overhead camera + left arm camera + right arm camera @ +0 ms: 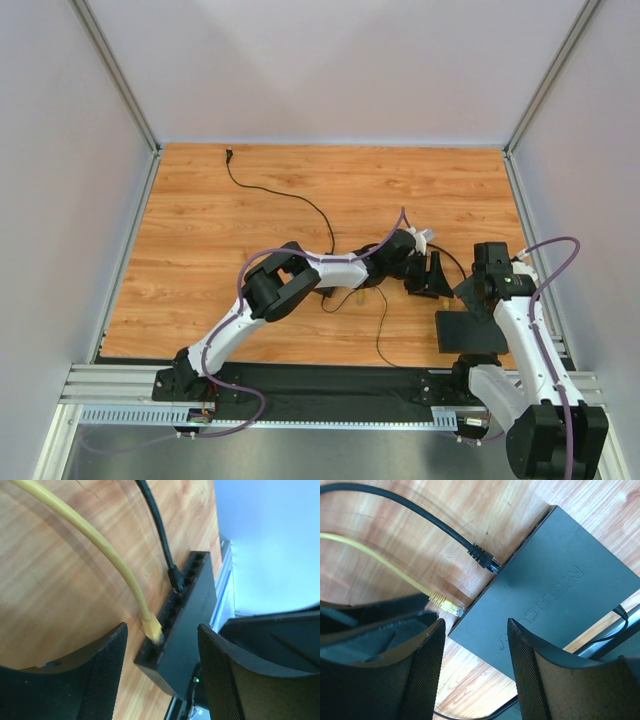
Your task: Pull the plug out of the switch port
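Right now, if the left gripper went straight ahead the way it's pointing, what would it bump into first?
Probably the yellow plug at the near end of the switch, which sits between the open fingers of the left gripper, though depth is unclear.

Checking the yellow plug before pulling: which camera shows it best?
Left wrist: the yellow plug sits at the switch with the port row visible. Right wrist shows it from above, ports hidden. Top external doesn't show it.
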Robot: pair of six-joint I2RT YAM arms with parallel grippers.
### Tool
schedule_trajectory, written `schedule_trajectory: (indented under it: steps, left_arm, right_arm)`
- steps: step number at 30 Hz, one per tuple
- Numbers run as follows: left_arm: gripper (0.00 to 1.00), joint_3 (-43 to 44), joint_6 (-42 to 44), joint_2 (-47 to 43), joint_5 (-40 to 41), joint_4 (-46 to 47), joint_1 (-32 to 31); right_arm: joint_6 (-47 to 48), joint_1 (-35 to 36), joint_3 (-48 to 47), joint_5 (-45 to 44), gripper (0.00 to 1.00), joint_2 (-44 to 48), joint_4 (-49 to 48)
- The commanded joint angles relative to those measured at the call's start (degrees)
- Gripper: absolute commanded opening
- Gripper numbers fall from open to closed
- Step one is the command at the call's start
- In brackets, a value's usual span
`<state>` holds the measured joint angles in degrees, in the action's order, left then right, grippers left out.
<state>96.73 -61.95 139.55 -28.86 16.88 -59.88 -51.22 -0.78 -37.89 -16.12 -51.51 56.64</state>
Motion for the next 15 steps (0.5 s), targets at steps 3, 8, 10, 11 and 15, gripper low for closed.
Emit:
schedule_trajectory:
  steps: [3,8,10,11,15]
  left_arm:
    - [0.63,6.1,-0.6,4.0,1.1,-6.1,0.4]
    - [0.54,7.6,-0.6,5.4,2.3,-6.6,0.9]
    - [0.50,8.4,-0.6,6.1,2.5,-6.6,1.3]
    - [0.48,8.8,-0.6,6.4,2.5,-6.8,1.5]
    - [0.36,10.8,-0.5,7.7,2.4,-6.8,2.7]
  right_arm:
    - [-1.2,0.2,1.5,0.7,0.54,-0.7,-3.6]
    - [-1.2,0.2,1.3,-0.4,0.52,-0.7,-4.0]
    - [-2.2,0.2,1.3,-1.5,0.50,-0.7,-3.0]
    - [-2.3,0.2,1.5,-2.6,0.50,-0.6,-2.9]
    - [-2.2,0.0,1.5,-3.9,0.49,-1.6,-2.7]
